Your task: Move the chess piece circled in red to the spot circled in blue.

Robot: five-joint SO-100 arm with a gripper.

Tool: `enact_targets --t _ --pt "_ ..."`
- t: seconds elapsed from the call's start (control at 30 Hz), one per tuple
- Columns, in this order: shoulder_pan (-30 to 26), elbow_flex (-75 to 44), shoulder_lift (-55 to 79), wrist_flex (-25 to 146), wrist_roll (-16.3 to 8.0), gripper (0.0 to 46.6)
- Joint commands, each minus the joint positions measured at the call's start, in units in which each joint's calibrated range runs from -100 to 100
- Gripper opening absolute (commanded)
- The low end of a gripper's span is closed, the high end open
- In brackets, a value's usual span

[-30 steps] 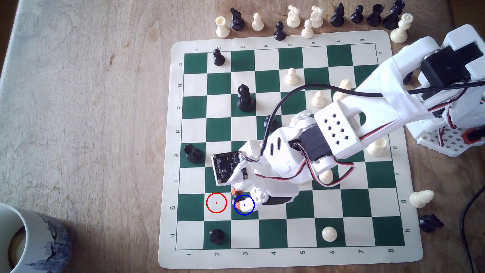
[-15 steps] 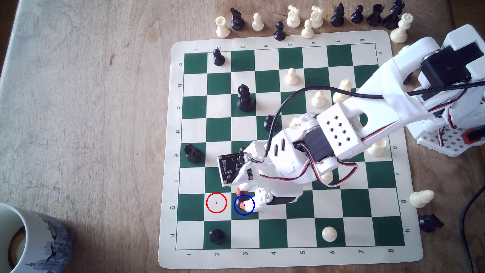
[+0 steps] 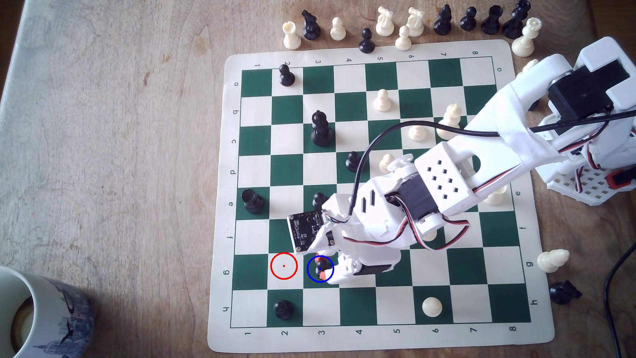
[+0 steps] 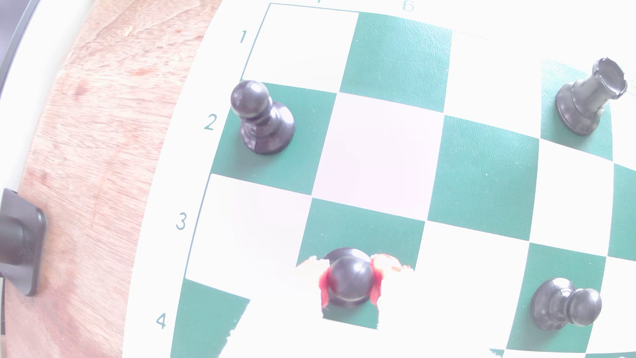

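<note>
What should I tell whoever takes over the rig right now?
Gripper: its orange-tipped fingers sit either side of the black pawn's head; they are shut on it.
Pawn: standing on the blue-ringed green square.
Red-ringed cream square: bare, just to the exterior view's left of it.
Done: pawn brought to the target square.
Left: make sure the pawn is released, then lift clear without tipping it; another black pawn is nearby.

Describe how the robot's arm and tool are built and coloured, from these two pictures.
The arm is white printed plastic with black servo blocks, a perforated cover, red-white-black wires and a looping black cable. A bare black circuit board sits at the wrist. The tool has white fingers with orange-red pads.
</note>
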Motion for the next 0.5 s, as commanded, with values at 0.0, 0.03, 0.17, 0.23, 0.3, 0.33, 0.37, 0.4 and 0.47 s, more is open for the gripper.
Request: enact_targets --t 0.0,0.03,0.17,0.23,0.3,0.33,0.37,0.4,0.47 --pt "0.4 -4.7 -0.4 -1.2 0.4 3.3" --pt "0.5 -4.8 -0.4 -1.2 0.4 3.3" --pt "0.8 -5.3 -0.4 -1.2 0.5 3.4" --pt "1.0 -5.4 -0.4 -1.2 0.6 3.4" --pt "1.2 -5.5 -0.1 -1.3 0.8 3.4" --pt "1.2 -5.5 -0.1 -1.3 0.8 3.4" --pt "1.4 -5.6 -0.1 -1.3 0.8 3.4" --pt "1.5 -5.7 -0.1 -1.3 0.9 4.3" --pt "1.5 -5.7 -0.1 -1.0 1.0 4.8"
